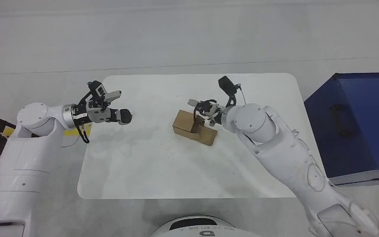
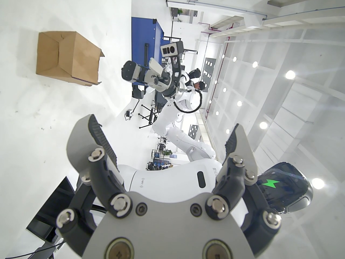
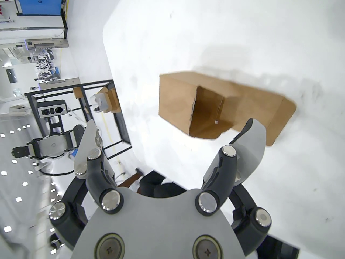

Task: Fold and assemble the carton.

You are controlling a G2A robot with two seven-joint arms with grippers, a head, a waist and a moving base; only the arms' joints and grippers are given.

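One boxy brown cardboard carton [image 1: 185,125], open-ended | smooth white table [image 1: 154,160] | left jaws spread | right jaws spread

In the top view, part of the carton [image 1: 194,127] is covered by the right tool [image 1: 200,116], so contact between them cannot be told. Its underside is hidden against the surface [image 1: 148,166]. In the right wrist view, a flap's edge is concealed behind one of the fingers [image 3: 254,138], and the inside of the box is lost in shadow (a small pale speck there cannot be identified). In the left wrist view, the interior is screened by the cardboard walls. The blue container [image 1: 349,127] is cut off by the top view's right edge.
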